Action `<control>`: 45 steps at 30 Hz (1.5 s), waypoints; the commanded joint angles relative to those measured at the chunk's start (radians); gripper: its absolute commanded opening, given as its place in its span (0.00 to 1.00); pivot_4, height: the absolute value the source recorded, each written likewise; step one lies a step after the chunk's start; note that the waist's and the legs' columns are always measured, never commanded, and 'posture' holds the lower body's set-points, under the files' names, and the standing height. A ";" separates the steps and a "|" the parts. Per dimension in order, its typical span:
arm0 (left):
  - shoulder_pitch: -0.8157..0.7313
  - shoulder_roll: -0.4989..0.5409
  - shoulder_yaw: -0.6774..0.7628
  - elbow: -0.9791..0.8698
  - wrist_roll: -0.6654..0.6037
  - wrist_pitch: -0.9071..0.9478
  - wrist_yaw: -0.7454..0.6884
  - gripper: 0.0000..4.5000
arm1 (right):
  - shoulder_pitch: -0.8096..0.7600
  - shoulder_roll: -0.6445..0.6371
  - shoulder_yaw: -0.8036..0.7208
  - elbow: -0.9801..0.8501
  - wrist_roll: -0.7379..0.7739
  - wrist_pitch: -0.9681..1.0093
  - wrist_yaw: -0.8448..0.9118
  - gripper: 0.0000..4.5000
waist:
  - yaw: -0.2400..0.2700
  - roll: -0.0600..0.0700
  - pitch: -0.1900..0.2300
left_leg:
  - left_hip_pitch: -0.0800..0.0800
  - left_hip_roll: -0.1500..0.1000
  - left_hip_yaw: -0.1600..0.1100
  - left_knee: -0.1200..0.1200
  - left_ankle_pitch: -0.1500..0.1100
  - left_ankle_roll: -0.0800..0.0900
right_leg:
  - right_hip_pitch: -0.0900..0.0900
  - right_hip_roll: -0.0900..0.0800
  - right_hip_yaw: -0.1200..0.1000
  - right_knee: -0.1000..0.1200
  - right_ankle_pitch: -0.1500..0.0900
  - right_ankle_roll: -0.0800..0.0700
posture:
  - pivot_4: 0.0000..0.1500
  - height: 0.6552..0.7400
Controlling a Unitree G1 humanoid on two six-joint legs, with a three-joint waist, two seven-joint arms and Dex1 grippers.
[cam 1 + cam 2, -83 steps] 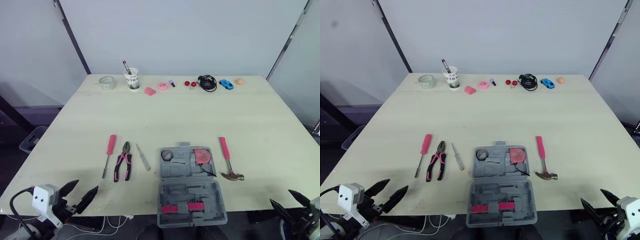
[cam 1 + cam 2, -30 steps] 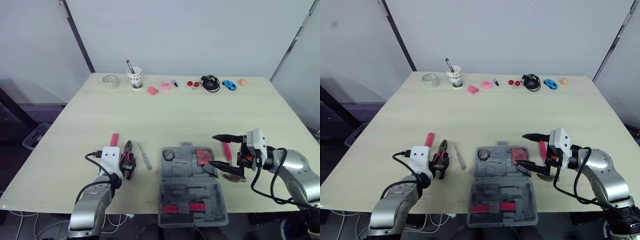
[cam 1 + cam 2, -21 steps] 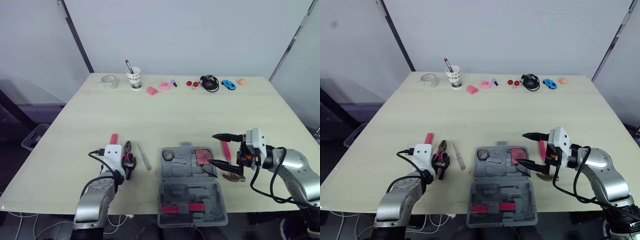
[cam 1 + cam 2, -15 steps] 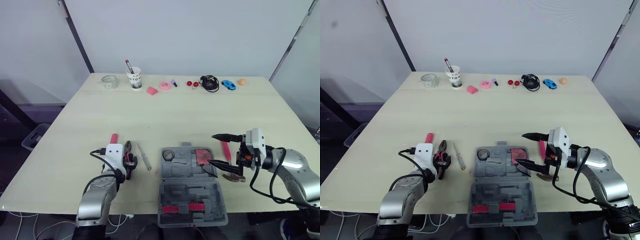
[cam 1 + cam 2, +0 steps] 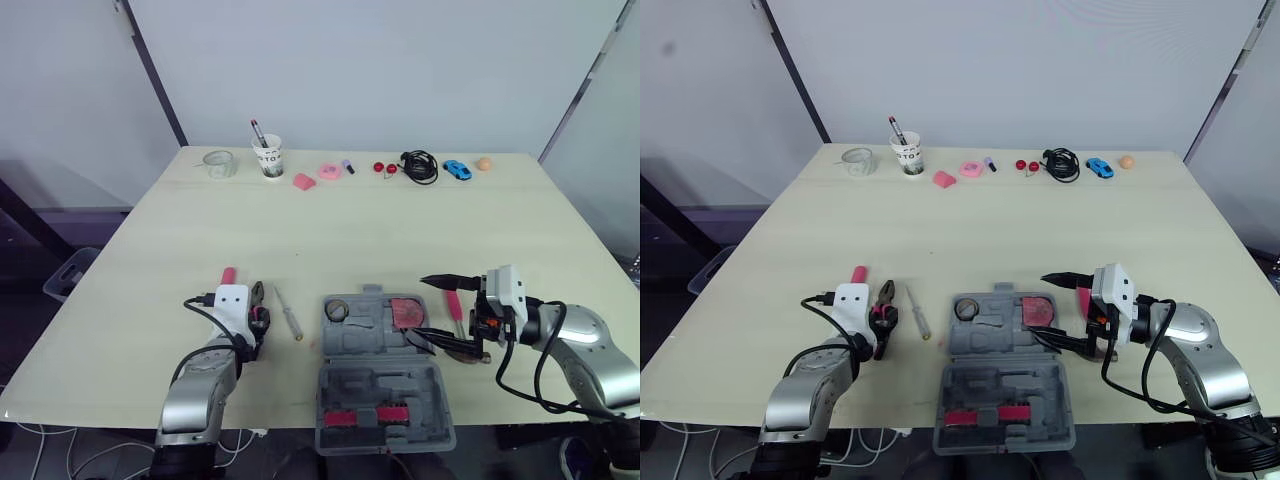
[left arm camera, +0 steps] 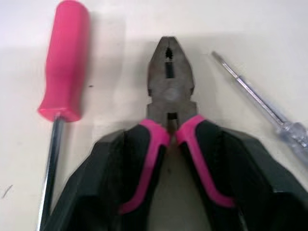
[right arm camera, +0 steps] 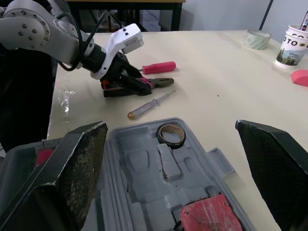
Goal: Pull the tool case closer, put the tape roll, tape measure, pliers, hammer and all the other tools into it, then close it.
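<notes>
I have the grey tool case [image 5: 380, 382] lying open at the near edge of the bench [image 5: 330, 230]. Its far half carries the tape roll [image 5: 334, 311] in the left corner and the red tape measure [image 5: 404, 312] in the right one. My right claw [image 5: 417, 307] hangs over the right side of that far half, spread wide with nothing in it. One of its fingers is beyond the tape measure and the other is low by the case's right edge. The hammer [image 5: 452, 306] lies on the bench just right of the case, pink handle pointing away from me, partly hidden behind that claw. Left of the case, my left claw [image 6: 171, 144] is down on the pliers [image 6: 169, 91], its two fingers [image 6: 250, 178] closed against the outsides of the pink-and-black handles. The pliers lie flat on the bench. A clear-handled screwdriver [image 5: 288, 315] lies between the pliers and the case. A pink-handled screwdriver [image 6: 65, 62] lies beside the pliers, on the side away from the case.
</notes>
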 commanded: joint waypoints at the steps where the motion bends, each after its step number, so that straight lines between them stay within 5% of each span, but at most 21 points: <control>1: -0.004 0.005 -0.009 0.001 0.017 -0.022 -0.003 0.54 | 0.000 -0.003 -0.015 -0.012 0.008 -0.017 0.008 1.00 | 0.000 0.000 0.000 | 0.000 0.000 0.000 0.000 0.000 0.000 | 0.000 0.000 0.000 0.000 0.000 0.000 | 1.00 1.00; 13: -0.013 0.122 -0.006 -0.108 0.000 0.015 -0.112 0.54 | -0.004 0.000 -0.013 -0.004 0.010 -0.016 0.011 1.00 | -0.002 0.000 0.000 | 0.000 0.000 0.000 0.000 0.000 0.000 | 0.000 0.000 0.000 0.000 0.000 0.000 | 1.00 1.00; 24: -0.113 0.443 0.014 -0.143 -0.162 0.114 -0.493 0.54 | -0.016 -0.015 0.005 -0.004 -0.014 0.013 -0.002 1.00 | 0.001 0.000 0.002 | -0.001 0.000 0.000 0.000 0.000 0.000 | 0.000 0.000 -0.002 0.000 -0.001 -0.001 | 1.00 1.00; 30: -0.257 0.571 -0.109 -0.042 -0.170 0.020 -0.719 0.54 | -0.055 -0.030 0.019 -0.018 -0.033 0.081 -0.023 1.00 | 0.000 0.001 0.003 | -0.001 0.000 0.000 0.000 0.000 0.000 | 0.000 0.000 -0.001 -0.001 -0.001 -0.001 | 1.00 1.00; 39: -0.483 0.570 -0.349 0.123 -0.113 -0.181 -1.017 0.54 | -0.156 -0.065 0.086 -0.059 -0.096 0.284 -0.102 1.00 | 0.002 0.001 0.004 | -0.002 0.000 0.000 0.000 0.000 0.000 | -0.001 0.001 -0.001 -0.001 0.000 0.000 | 1.00 1.00; 45: -0.593 0.453 -0.457 0.182 -0.081 -0.243 -1.079 0.54 | -0.243 -0.086 0.135 -0.093 -0.155 0.399 -0.155 1.00 | 0.003 0.002 0.004 | -0.003 0.000 0.001 0.001 0.000 0.000 | -0.001 0.001 -0.001 -0.001 0.000 0.000 | 1.00 1.00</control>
